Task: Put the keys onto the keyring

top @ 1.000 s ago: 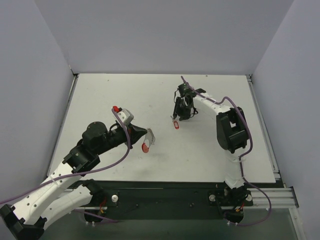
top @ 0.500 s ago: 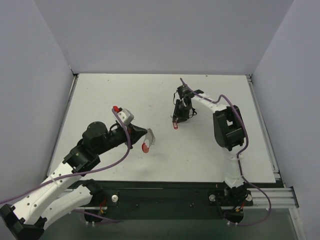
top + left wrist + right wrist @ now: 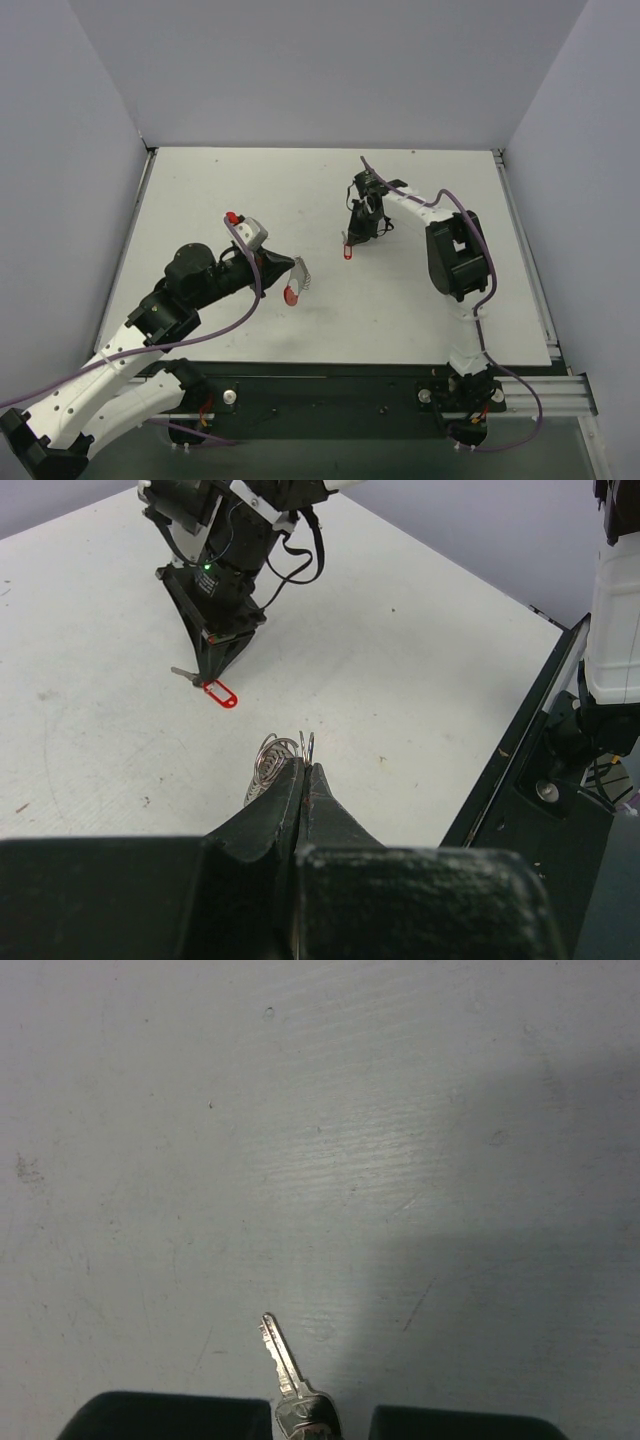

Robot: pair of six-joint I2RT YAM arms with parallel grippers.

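My left gripper (image 3: 290, 272) is shut on the keyring (image 3: 293, 288), held well above the table. Its red arc hangs at the near side and the silvery band (image 3: 301, 270) at the far side. In the left wrist view the shut fingertips (image 3: 305, 772) pinch the silvery coils (image 3: 272, 763). My right gripper (image 3: 352, 238) points down, shut on the key (image 3: 348, 251), whose red head shows under the tips. In the left wrist view the red head (image 3: 220, 694) hangs below the right gripper (image 3: 208, 670). In the right wrist view the silver blade (image 3: 281, 1356) sticks out between the fingers (image 3: 170, 1416), close above the table.
The white table (image 3: 250, 190) is walled by grey panels at the back and sides. A black frame (image 3: 540, 730) runs along the near edge. The right arm's elbow (image 3: 455, 255) and its purple cable stand right of the key.
The right arm's elbow has drawn slightly left and the key has shifted a little left. The left arm and keyring have not moved.
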